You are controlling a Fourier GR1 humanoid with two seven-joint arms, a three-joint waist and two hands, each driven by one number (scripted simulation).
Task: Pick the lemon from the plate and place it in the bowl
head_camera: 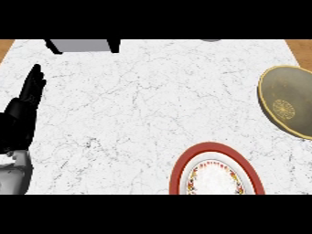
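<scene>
Your open, straight-fingered black left hand (19, 112) rests far left of the red-rimmed patterned plate (216, 151); no lemon or right hand shows.

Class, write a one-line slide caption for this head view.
Left hand rests open at the marble counter's left edge; red-rimmed plate sits near, olive bowl at right; no lemon visible.

The white marble counter (138, 105) fills most of the head view. At the left edge the left hand (19, 114) rests open, fingers straight and pointing up, above its grey forearm (6, 176). A red-rimmed plate (216, 176) with a patterned white centre sits at the bottom right, cut by the edge. Up and to the right, apart from it, lies a dull gold-rimmed bowl (297, 103). A grey box (84, 45) stands at the top.
</scene>
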